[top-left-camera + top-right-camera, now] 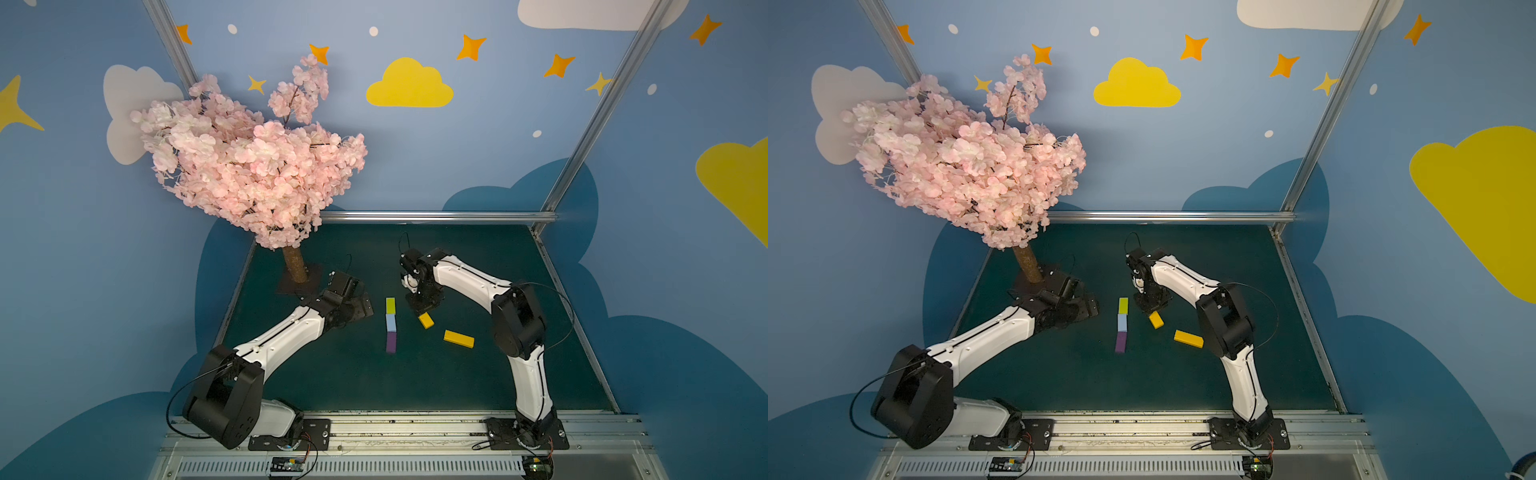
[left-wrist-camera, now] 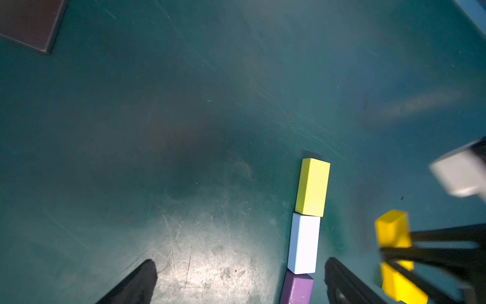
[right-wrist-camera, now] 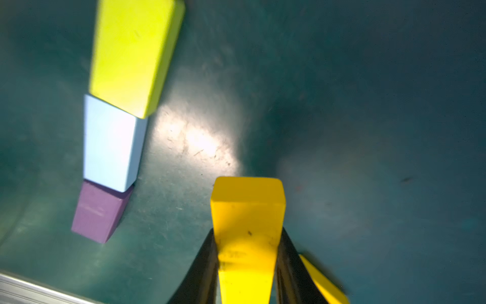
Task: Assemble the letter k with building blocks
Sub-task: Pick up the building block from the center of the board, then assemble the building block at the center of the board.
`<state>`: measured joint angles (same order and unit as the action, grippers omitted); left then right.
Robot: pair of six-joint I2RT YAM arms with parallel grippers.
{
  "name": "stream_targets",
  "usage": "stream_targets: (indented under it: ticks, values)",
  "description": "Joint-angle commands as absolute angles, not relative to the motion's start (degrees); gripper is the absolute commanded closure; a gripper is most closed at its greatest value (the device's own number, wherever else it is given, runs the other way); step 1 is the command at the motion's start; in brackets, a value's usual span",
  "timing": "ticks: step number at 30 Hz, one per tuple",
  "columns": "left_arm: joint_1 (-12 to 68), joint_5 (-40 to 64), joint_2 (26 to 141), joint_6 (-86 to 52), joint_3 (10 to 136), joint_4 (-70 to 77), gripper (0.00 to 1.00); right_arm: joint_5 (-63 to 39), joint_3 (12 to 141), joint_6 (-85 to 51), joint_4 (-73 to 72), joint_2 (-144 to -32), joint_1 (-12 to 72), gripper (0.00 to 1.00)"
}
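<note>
1. Right wrist view gives you the grip plainly: the right gripper [image 3: 247, 265] pinches one orange-yellow block [image 3: 248, 210] across its width. Its black fingers [image 3: 202, 265] press on both long sides, and the free end sticks out ahead.
2. In both top views you see the stem of the letter k at mid-table. The lime-green block [image 1: 390, 305] is farthest from the arm bases, the light-blue block [image 1: 391, 323] next and the purple block [image 1: 391, 342] nearest, laid end to end and touching.
3. The pinched block sits just right of the light-blue block, angled and apart from it. You cannot tell whether it touches the green mat [image 1: 457, 382].
4. The second orange-yellow block [image 1: 458, 338] lies flat farther right, near the right arm's elbow and well apart from the stem.
5. Your left gripper [image 2: 240, 283] is spread wide and holds nothing. It sits left of the lime-green block, close to the stem.
6. A pink cherry tree [image 1: 249, 166] stands on a dark base plate [image 1: 299, 279] at the far left corner. Its canopy overhangs that corner, and the trunk is well apart from the blocks.
7. In the top views the right wrist's black housing covers the fingers, so only the wrist views show you the pinch.
8. The left wrist view shows the pinched block from the side, blurred. The right wrist view catches one edge of the second orange-yellow block behind a finger.
</note>
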<state>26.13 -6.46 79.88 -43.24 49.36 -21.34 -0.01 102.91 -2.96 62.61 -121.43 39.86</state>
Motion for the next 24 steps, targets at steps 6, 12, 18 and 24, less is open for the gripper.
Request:
stream_targets:
  ticks: [6,12,18,24]
  values:
    - [25.86,-7.25,81.32,-42.89,50.75,-20.87,0.00,-1.13,106.55,14.80,64.04,-121.27,37.44,0.96]
    - [25.51,-7.37,81.86,-42.63,50.77,-20.61,0.00,-9.14,100.81,21.15,58.24,-118.34,37.09,1.00]
    - [24.90,-6.90,82.18,-43.11,50.80,-20.01,0.00,-8.73,101.35,23.93,58.84,-121.01,37.34,1.00]
    - [24.70,-6.94,82.14,-43.07,51.48,-20.65,0.00,-10.26,100.84,23.14,56.32,-119.29,37.92,1.00]
